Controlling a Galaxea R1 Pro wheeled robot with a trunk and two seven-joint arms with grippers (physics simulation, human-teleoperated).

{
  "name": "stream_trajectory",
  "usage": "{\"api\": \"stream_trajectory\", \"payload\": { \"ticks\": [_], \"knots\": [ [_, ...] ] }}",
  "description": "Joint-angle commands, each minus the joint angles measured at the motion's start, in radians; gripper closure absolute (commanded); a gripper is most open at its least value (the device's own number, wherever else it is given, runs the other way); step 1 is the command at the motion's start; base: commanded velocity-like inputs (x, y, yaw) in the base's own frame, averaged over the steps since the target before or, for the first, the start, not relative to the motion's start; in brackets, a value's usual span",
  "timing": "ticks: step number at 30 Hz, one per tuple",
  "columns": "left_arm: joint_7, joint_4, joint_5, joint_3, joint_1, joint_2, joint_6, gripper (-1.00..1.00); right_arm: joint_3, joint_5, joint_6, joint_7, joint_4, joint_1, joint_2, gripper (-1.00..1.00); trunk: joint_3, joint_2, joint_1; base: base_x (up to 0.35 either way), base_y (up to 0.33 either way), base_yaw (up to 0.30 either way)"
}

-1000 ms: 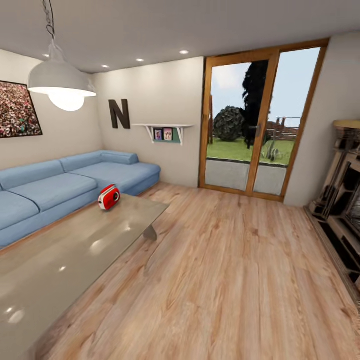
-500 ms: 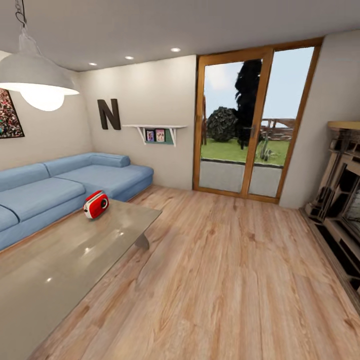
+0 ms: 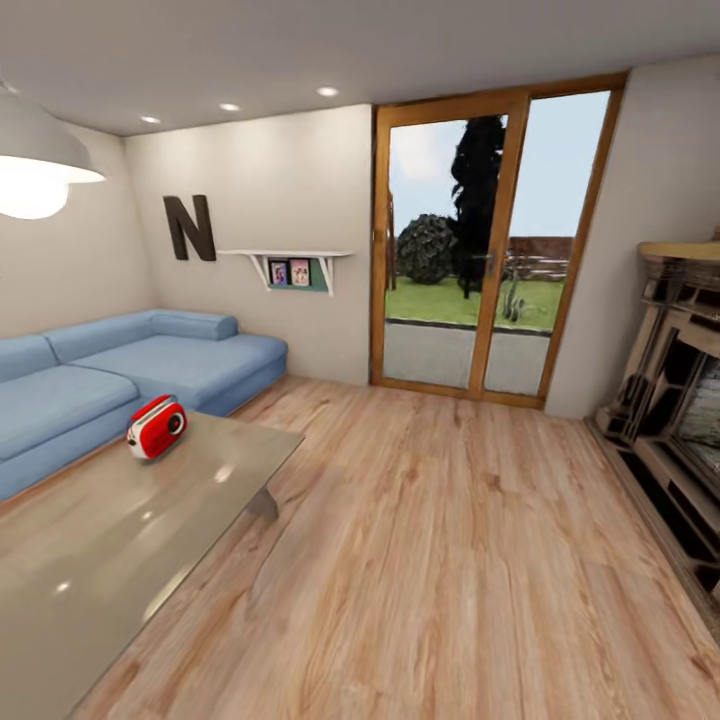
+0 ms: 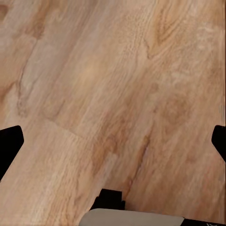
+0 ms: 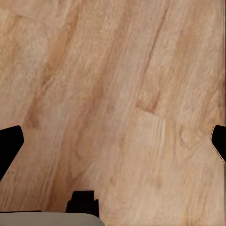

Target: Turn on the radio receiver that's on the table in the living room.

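Wood planks lie under both wrist cameras: the floor [image 4: 122, 84] passes beneath the left gripper [image 4: 113, 141], whose dark fingertips [image 4: 9, 141] sit at opposite margins of its view, so the jaws are spread wide with nothing between them. The right gripper [image 5: 113, 141] looks the same over the planks, jaws spread and empty. Both hang low and pointed down, which I judge is a carrying pose for driving, not reaching.

Nearer the head camera, the grey glossy desk [image 3: 120, 560] runs away along the blue sofa [image 3: 120, 370]. The radio receiver [image 3: 156, 427] stands upright near the desk's far end, close to the edge on the sofa side, dial facing outward; that placement probably means the robot must come round toward the far corner before an arm can reach the dial.

Beyond stand the glass doors [image 3: 480, 250] and wall shelf [image 3: 290, 265].
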Motion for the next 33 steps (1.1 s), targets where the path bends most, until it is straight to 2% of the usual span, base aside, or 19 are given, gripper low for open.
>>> {"api": "stream_trajectory", "payload": {
  "ticks": [1,7,19,33],
  "knots": [
    [0.000,0.000,0.000,0.000,0.000,0.000,0.000,-1.00,0.000,0.000,0.000,0.000,0.000,0.000,0.000,-1.00,0.000,0.000,0.000,0.327,-0.077,-0.269],
    [0.000,0.000,0.000,0.000,0.000,0.000,0.000,-1.00,0.000,0.000,0.000,0.000,0.000,0.000,0.000,-1.00,0.000,0.000,0.000,0.327,-0.080,-0.183],
    [0.002,0.000,0.000,0.000,0.000,0.000,0.000,-1.00,0.000,0.000,0.000,0.000,0.000,0.000,0.001,-1.00,0.001,0.000,0.000,0.327,-0.082,-0.020],
    [0.002,0.000,0.000,0.000,0.000,-0.001,0.000,-1.00,0.000,0.000,0.000,0.000,0.000,0.000,0.000,-1.00,0.010,0.000,0.000,0.327,-0.083,-0.183]
  ]
}}
